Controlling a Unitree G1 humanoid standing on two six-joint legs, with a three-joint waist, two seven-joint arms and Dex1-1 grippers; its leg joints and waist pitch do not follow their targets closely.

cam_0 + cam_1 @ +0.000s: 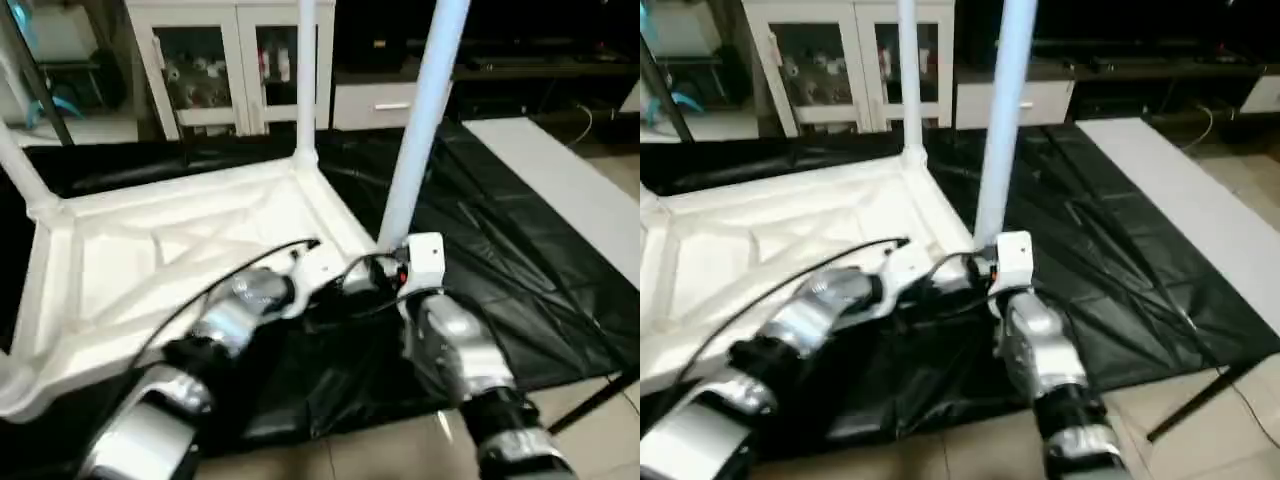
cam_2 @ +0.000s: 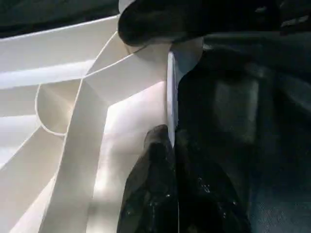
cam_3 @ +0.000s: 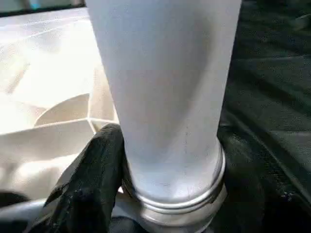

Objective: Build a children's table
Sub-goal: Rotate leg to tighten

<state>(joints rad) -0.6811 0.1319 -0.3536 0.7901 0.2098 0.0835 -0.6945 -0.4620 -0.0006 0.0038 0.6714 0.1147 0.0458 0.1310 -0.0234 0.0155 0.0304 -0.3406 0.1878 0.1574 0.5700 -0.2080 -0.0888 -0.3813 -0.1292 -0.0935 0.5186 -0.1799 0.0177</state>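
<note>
The children's table lies upside down on a black sheet, its ribbed white top (image 1: 150, 260) facing up. Three white legs stand in corner sockets: one at the far right corner (image 1: 305, 80), one at the left (image 1: 20, 170), one at the near right corner (image 1: 420, 120). My right gripper (image 1: 395, 268) is shut around the base of that near right leg (image 3: 165, 97), just above its socket ring, with a black finger (image 3: 92, 179) pressed against its side. My left gripper (image 2: 172, 145) is shut on the thin rim wall of the top (image 2: 171, 92), close beside the same corner.
A white cabinet with glass doors (image 1: 230, 70) and a white drawer unit (image 1: 385, 105) stand behind the sheet. A long white board (image 1: 570, 190) lies along the sheet's right edge. The black sheet (image 1: 500, 260) ends at tiled floor near my forearms, where a dark stand leg (image 1: 590, 400) crosses.
</note>
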